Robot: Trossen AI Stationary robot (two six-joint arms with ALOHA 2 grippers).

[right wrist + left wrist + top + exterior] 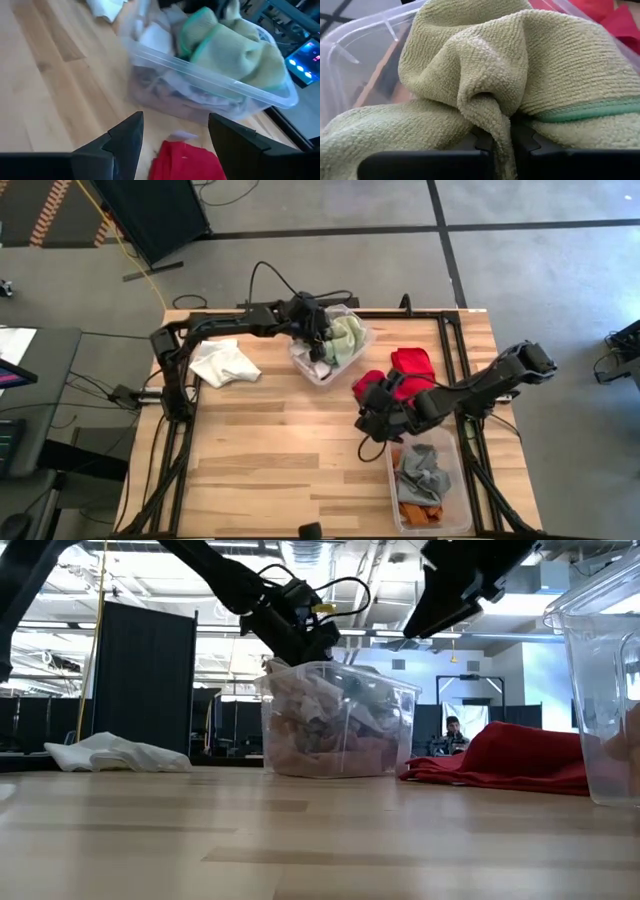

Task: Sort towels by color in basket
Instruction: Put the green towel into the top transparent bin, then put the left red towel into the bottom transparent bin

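A wooden tabletop [270, 450] on a dark frame stands in an open workshop with a grey floor. The left tool [322, 340] is inside the clear bin [300, 360] at the far middle, its fingers [485, 142] pinched together on a fold of the pale green towel [520, 65]. That towel lies draped on top of the pale cloths in the bin, bulging up directly ahead of the left tool.

The right tool [175, 135] hangs with its fingers apart, holding nothing, and the red towels [400, 375] lie right under and just ahead of it on the bare wood. This is the relation that matters next, I judge: the red heap is at the right arm's tool, well away from the left one. A second clear bin [455, 500], behind the right tool, holds a grey towel [420, 470] and an orange towel [415, 515]. A white towel [225, 365] lies beside the left arm.
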